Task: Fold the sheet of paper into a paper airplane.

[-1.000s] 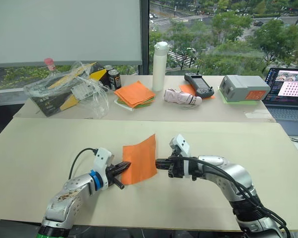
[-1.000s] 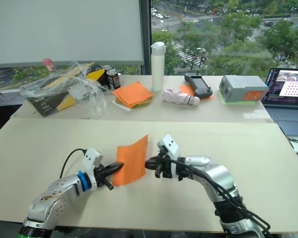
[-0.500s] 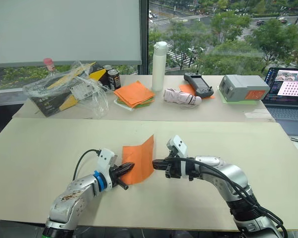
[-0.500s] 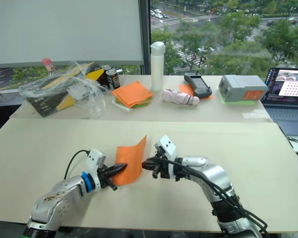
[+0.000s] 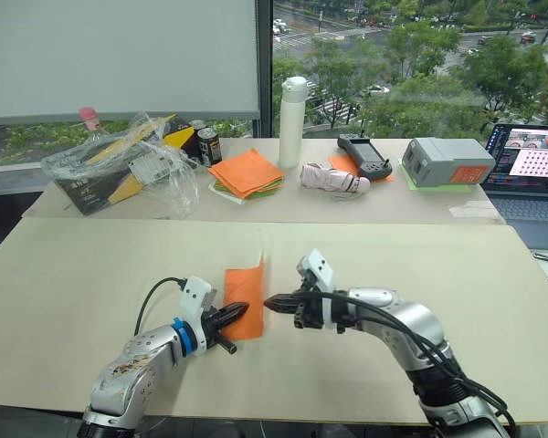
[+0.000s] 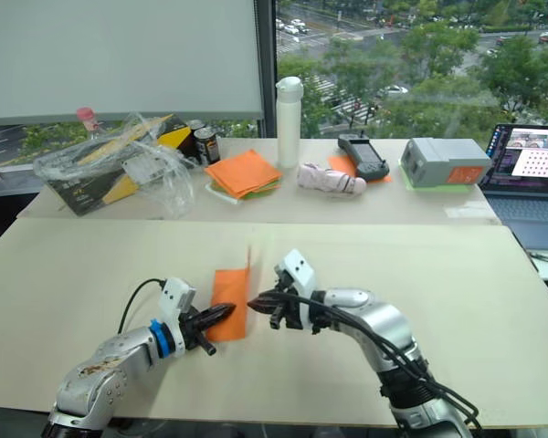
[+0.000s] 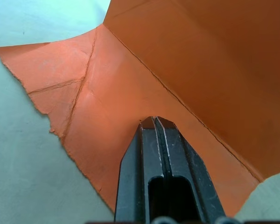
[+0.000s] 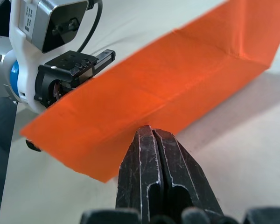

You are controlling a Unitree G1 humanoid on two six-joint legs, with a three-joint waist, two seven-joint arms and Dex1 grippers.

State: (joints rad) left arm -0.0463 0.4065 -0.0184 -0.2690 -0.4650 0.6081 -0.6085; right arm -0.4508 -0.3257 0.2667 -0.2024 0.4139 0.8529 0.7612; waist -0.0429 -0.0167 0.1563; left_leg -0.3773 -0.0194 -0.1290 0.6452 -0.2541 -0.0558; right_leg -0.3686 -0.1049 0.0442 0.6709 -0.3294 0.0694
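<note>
sheet (image 5: 244, 294): mid near counter (image 5: 64, 274), left part flat, right part stood upright along a crease | left pincer (image 5: 240, 312): pressed together, we pinned the flat part | right pincer (image 5: 270, 302): shut against the raised flap, we pushed it to fold leftward

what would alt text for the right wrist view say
The right gripper, fingers shut, pushes against an orange sheet of paper folded up along a crease above a pale table. Beyond the paper sits the left gripper.
</note>
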